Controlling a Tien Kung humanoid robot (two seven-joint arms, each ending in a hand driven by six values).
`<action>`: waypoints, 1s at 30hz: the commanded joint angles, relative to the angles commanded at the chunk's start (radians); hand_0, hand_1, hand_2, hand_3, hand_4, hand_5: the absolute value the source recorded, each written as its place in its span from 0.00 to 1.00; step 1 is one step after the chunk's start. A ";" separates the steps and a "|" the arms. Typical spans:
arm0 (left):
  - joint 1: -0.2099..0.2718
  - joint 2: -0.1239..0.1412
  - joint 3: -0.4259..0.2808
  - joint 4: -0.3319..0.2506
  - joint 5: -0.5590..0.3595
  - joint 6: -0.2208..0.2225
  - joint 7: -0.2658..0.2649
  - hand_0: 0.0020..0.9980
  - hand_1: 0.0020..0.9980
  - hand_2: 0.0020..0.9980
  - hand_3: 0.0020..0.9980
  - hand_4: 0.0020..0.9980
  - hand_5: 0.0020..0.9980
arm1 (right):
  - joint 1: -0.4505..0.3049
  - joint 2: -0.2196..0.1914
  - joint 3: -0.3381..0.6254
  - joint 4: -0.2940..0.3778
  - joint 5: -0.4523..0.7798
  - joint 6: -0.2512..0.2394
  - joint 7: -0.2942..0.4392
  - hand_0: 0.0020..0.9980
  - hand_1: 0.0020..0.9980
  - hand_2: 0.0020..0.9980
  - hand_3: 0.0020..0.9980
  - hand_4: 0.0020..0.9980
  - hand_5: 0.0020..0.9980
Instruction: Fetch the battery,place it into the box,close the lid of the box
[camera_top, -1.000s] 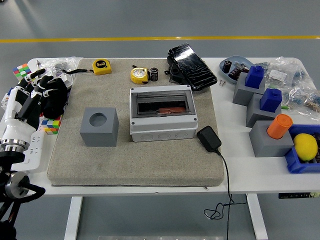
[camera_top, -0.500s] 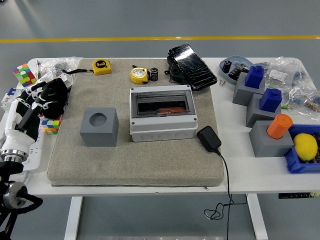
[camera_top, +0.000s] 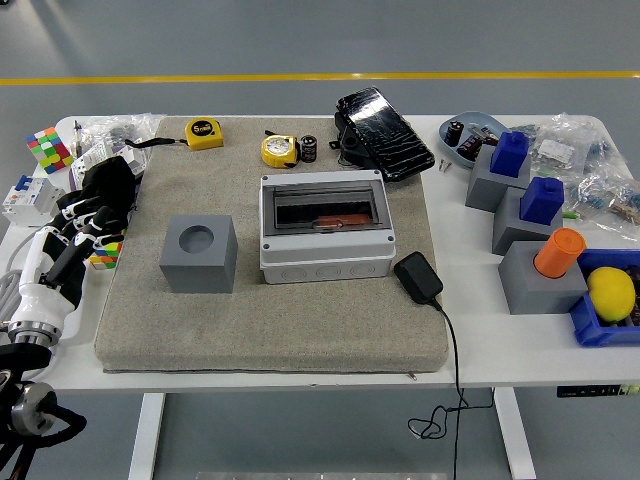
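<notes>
The battery (camera_top: 309, 148), a small dark cylinder, stood at the far edge of the grey mat (camera_top: 270, 300), just beside the yellow tape measure (camera_top: 280, 150) and behind the box (camera_top: 324, 228). The fingers (camera_top: 88, 212) of the left hand (camera_top: 85, 222) were loosely curled, slightly apart, and clamped on nothing. That hand hung over the mat's left edge, above a colour cube (camera_top: 104, 253) and well apart from the battery. The right hand was not in view.

The box sat at mid-mat with its dark transparent lid (camera_top: 322, 208) lying flat over the opening; an orange shape showed through it. A grey block (camera_top: 199, 253) with a round hole stood to the box's left, and a black adapter (camera_top: 418, 277) lay at its right front corner.

Judged step: fetching had not begun, as the battery was ungrasped. The next move called for a long reach across the mat, fingers opened wider, then a pinch on the upright cylinder clear of the tape measure. The lid appeared to need raising before insertion.
</notes>
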 joint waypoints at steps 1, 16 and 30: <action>-0.011 -0.008 0.001 -0.003 0.001 0.000 0.001 0.44 0.56 0.56 0.63 1.00 0.35 | 0.009 -0.001 -0.009 0.000 -0.002 0.001 -0.004 0.61 0.66 0.68 0.59 0.99 0.56; -0.157 -0.052 0.003 -0.046 0.006 0.005 0.004 0.44 0.56 0.56 0.63 1.00 0.35 | 0.102 -0.018 -0.107 0.000 0.056 0.010 -0.015 0.61 0.66 0.68 0.59 0.99 0.56; -0.151 -0.066 -0.012 -0.098 0.015 0.009 0.004 0.44 0.56 0.56 0.63 1.00 0.35 | 0.122 -0.026 -0.188 0.000 0.111 0.013 -0.007 0.61 0.66 0.68 0.59 0.99 0.56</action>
